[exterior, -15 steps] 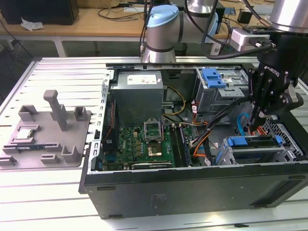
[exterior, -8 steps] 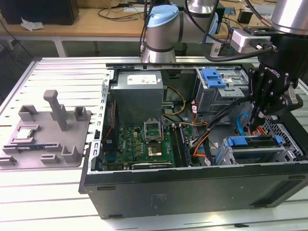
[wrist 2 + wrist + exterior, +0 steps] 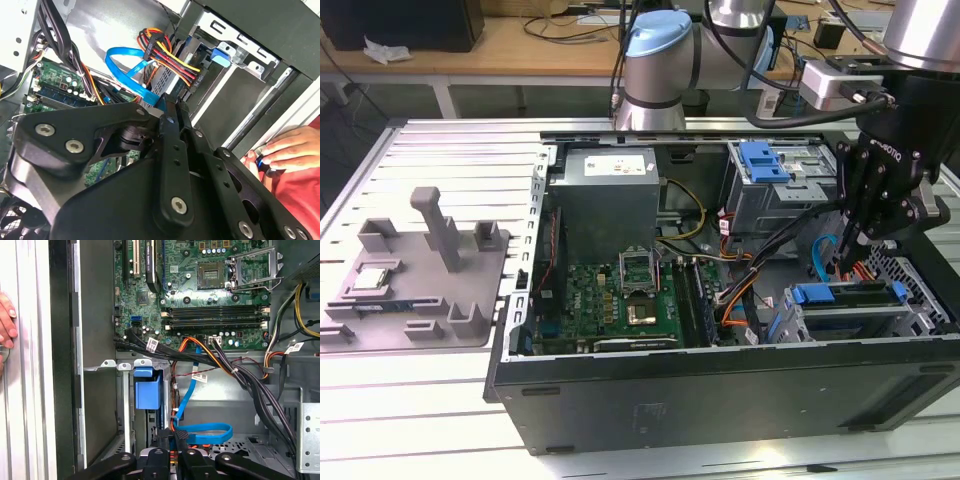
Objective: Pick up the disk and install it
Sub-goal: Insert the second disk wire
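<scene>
The disk (image 3: 860, 297), a flat drive in a blue frame, lies in the lower drive cage at the front corner of the open computer case (image 3: 720, 400), on the exterior view's right. My gripper (image 3: 847, 262) hangs just above that cage, fingers pointing down and closed on a blue data cable. In both wrist views the fingertips (image 3: 170, 106) (image 3: 172, 436) hold the looped blue data cable (image 3: 125, 67) (image 3: 205, 432). A red, yellow and black power cable (image 3: 170, 57) runs to the bay by the tips.
A blue latch tab (image 3: 147, 390) sits on the cage rim, and another (image 3: 765, 160) on the upper cage. Motherboard (image 3: 620, 295) and cable bundles fill the case. A grey fixture (image 3: 420, 270) with a chip (image 3: 372, 280) lies left. A person's hand (image 3: 282, 147) (image 3: 6, 322) rests outside the case wall.
</scene>
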`<state>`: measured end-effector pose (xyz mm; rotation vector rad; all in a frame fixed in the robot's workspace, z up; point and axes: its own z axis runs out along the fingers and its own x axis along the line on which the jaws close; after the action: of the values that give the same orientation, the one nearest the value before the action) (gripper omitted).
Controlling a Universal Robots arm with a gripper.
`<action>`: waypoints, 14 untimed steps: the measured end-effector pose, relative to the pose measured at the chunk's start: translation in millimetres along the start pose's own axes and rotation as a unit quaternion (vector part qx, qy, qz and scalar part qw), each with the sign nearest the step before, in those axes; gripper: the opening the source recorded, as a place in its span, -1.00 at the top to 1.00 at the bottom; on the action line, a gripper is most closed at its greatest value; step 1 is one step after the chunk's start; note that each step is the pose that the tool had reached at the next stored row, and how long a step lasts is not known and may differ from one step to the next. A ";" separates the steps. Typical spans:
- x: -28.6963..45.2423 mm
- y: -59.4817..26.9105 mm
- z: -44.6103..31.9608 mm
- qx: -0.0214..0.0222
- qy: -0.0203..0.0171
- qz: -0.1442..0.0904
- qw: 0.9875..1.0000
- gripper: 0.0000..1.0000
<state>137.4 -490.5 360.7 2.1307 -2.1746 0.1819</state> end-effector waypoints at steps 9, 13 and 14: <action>5.4 -3.7 0.9 0.000 0.000 0.000 1.000 0.68; 10.9 -4.5 1.7 0.000 -0.002 0.000 1.000 0.68; 11.8 -4.6 1.9 0.000 -0.004 0.000 1.000 0.68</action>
<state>141.7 -502.5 360.7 2.1346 -2.1784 0.1743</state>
